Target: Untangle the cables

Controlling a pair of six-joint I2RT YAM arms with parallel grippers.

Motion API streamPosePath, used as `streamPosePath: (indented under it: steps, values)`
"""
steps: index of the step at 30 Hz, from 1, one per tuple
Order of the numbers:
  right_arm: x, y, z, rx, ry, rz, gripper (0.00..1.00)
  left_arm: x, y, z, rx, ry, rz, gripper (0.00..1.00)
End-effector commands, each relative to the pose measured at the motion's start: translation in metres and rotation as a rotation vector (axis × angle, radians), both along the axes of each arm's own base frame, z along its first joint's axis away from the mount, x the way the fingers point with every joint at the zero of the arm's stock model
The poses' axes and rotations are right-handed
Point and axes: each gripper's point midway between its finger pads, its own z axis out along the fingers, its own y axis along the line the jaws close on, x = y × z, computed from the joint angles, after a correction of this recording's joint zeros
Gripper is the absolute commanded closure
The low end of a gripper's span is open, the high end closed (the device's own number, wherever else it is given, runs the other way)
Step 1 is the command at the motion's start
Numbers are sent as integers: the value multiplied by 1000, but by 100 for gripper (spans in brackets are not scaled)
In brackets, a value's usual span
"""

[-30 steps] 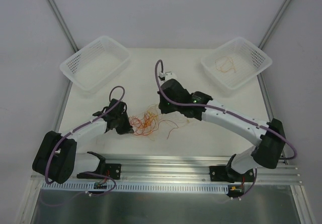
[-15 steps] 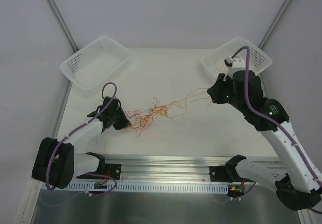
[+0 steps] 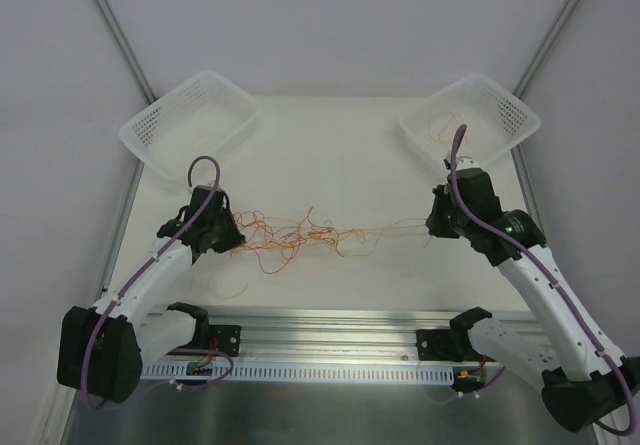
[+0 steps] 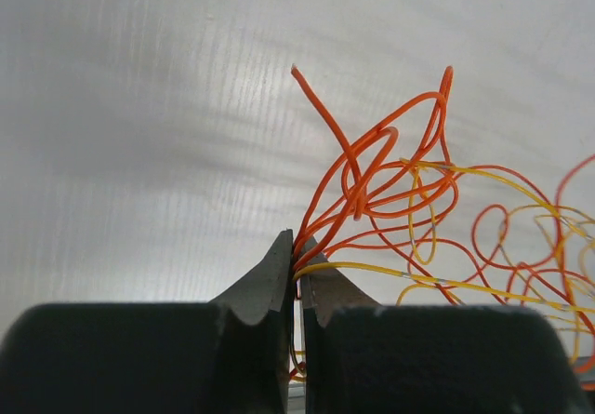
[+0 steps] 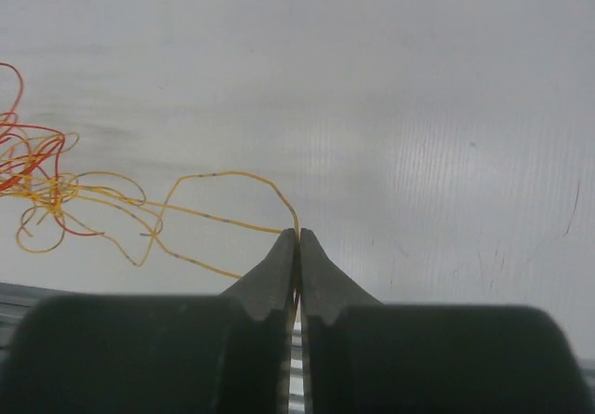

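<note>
Top external view: the left arm (image 3: pixel 150 270) was stretched forward from its base, with its wrist bent down toward the table (image 3: pixel 350 155). The left gripper (image 3: pixel 232 240) was set at the left end of the cables (image 3: pixel 300 235). The right arm (image 3: pixel 545 275) was reached up and inward, and the right gripper (image 3: pixel 432 223) was held high above the table at the right end of the strands. The cables were drawn out in a loose band across the middle of the table between the two grippers, bunched more thickly toward the left. A few orange-yellow strands (image 3: pixel 440 130) were seen in the right basket (image 3: pixel 515 115). The left basket (image 3: pixel 148 125) was placed at the far left corner. Small boards (image 3: pixel 198 366) on the rail were too small for any marking to be read.

Left wrist view: the left gripper (image 4: pixel 297 247) was pressed together, with orange and yellow cables (image 4: pixel 390 181) pinched at its tips and looped upward and to the right.

Right wrist view: the right gripper (image 5: pixel 297 242) was pressed together on a thin yellow wire (image 5: pixel 214 177), which was led leftward to the tangle (image 5: pixel 33 177) at the frame's edge.
</note>
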Motion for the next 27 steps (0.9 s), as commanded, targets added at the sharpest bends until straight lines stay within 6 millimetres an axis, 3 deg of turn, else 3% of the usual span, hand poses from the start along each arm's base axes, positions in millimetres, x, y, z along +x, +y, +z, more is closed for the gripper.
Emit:
streamPosePath:
  steps: [1,4,6,10,12,16,17,24,27]
  values:
    - [-7,-17,-29,-27,84,-116,93,5,2,29,38,-81,-109,100]
    - [-9,-10,-37,-11,111,-86,70,-1,-24,43,-72,-97,-217,100]
    - [-8,5,-34,32,98,-21,56,-8,-43,51,-118,-103,-296,100]
    - [-6,40,-12,95,24,162,42,-16,-76,60,-109,-120,-439,100]
    - [-10,71,0,156,0,314,35,-16,-85,59,-96,-111,-480,100]
    - [-17,115,8,154,-26,543,32,-19,-95,57,-96,-92,-519,100]
    - [-20,127,0,129,-7,590,32,-20,-97,58,-105,-89,-517,99]
    - [-10,176,-18,183,37,619,32,-36,-100,56,-159,-63,-499,82]
    - [-10,189,-25,174,52,611,32,-40,-90,55,-129,-88,-481,48]
